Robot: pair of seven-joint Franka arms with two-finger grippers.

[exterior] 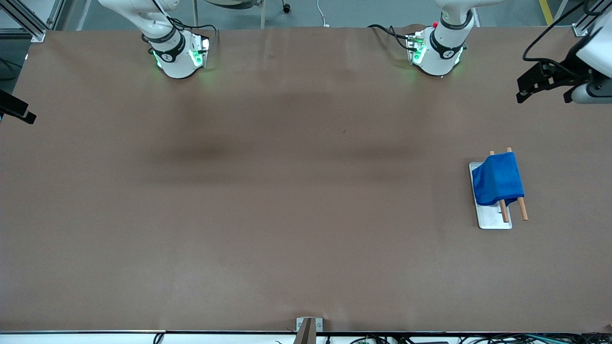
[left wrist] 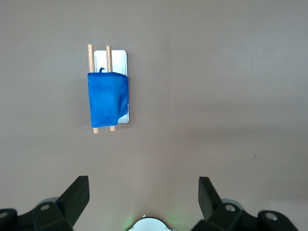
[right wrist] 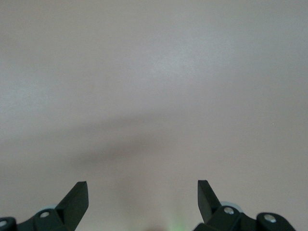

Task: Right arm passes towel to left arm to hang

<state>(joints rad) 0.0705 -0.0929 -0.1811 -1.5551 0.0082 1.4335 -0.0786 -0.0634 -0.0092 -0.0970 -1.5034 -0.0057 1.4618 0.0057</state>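
The bright blue towel (exterior: 497,177) hangs draped over two wooden rods (exterior: 522,209) of a small rack on a white base plate (exterior: 495,217), toward the left arm's end of the table. It also shows in the left wrist view (left wrist: 108,96), with its short tag sticking up at one corner. My left gripper (exterior: 544,93) is open and empty, raised high over the table top near the rack; its own view (left wrist: 143,192) shows the fingers wide apart. My right gripper (right wrist: 143,192) is open and empty over bare table; only a bit of it (exterior: 16,111) shows at the front view's edge.
The brown table (exterior: 287,215) bears only the rack. The two arm bases (exterior: 179,57) stand along the edge farthest from the front camera. A small metal bracket (exterior: 308,327) sits at the nearest edge.
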